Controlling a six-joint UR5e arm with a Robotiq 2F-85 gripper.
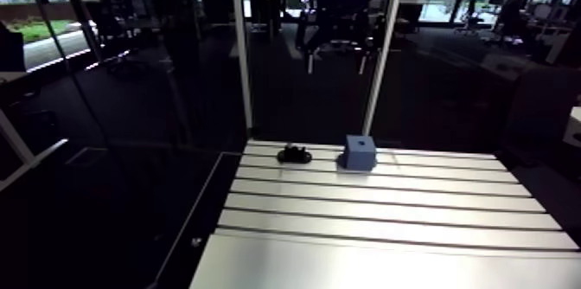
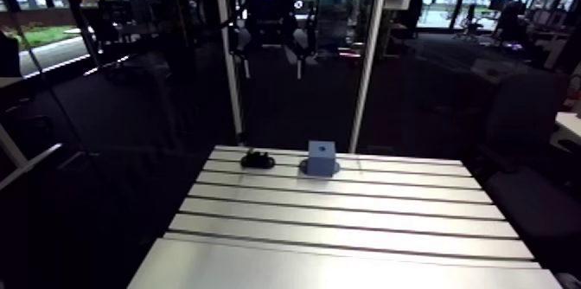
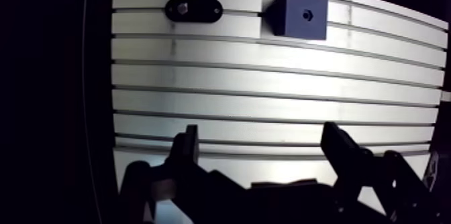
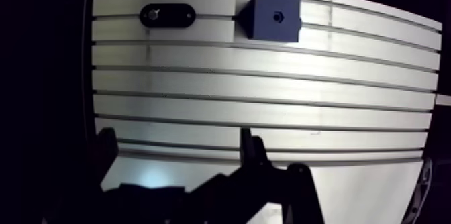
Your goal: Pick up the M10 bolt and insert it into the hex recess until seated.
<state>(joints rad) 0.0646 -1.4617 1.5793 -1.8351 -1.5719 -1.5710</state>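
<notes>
jaws spread wide, empty, above the tabletop (image 3: 268, 99); well ahead of them, a bolt (image 3: 182, 9) in a black holder (image 3: 207, 11) sits beside a blue block (image 3: 292, 22) with a hex recess (image 3: 307, 14).

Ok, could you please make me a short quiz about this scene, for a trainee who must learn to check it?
1. True or false: the gripper is holding the bolt.
2. Where does the blue block stand? A) on top of the black holder; B) beside the holder, apart from it; C) under the gripper.
3. Are the gripper's fingers open or shut?
Key: 1 false, the bolt rests in the holder; 2 B; 3 open, with nothing between them.
</notes>
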